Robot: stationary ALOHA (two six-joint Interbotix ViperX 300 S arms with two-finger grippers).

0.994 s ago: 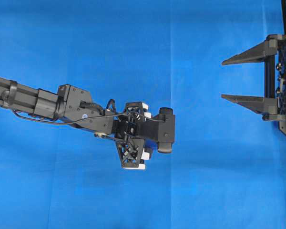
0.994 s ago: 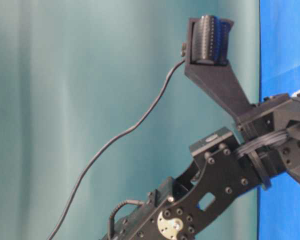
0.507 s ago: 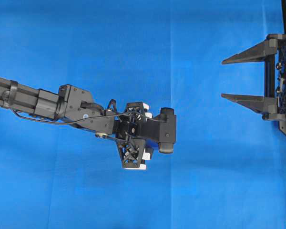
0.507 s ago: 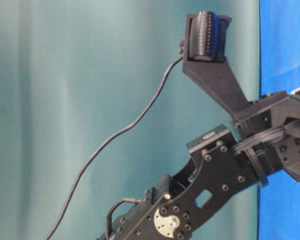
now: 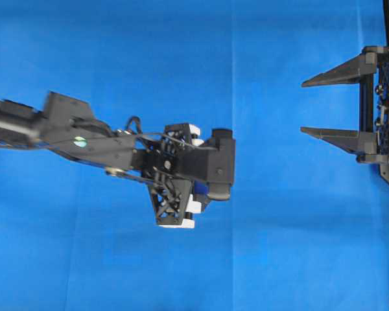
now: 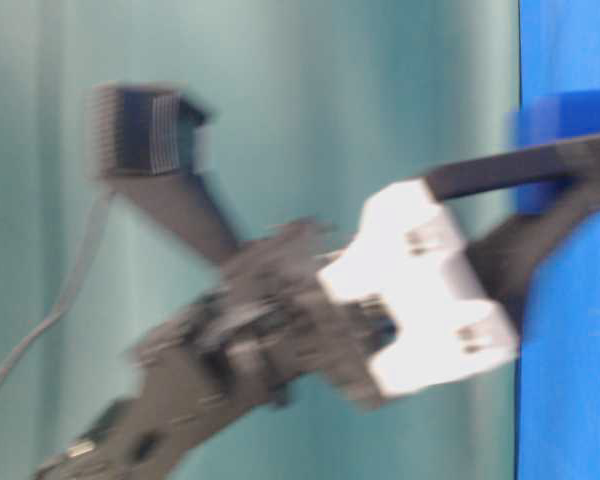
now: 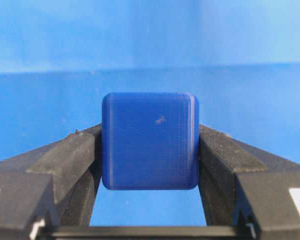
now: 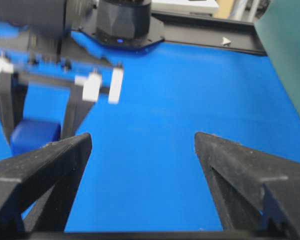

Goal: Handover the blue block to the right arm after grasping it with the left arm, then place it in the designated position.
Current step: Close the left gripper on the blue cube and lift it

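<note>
Clearly the blue block sits clamped between the 2 black fingers of the left arm, its flat side faces pressed squarely by the pads and its front face, with a faint embossed mark, turned toward the wrist camera. It looks like a small rigid plastic cube with rounded edges, so it is probably light and stiff, not fragile, yet smooth enough to slip if pinched near a corner. Since the left jaws already cover 2 opposite faces, the receiving grip likely has to land on the other free pair of faces, or on the part of the block that sticks out beyond the fingertips, and it should be centred on flat surface, not on the rounded rims. The right arm waits well apart from the block, on the far right of the overhead view, its jaws spread wide and holding nothing; from its own camera the block appears ahead, beyond its left finger. Around the block lies only the bright blue cloth covering the desk, with faint blue outline corners marked on it. Nothing stands between the 2 arms; the main hazard I judge is finger against finger at the exchange.
</note>
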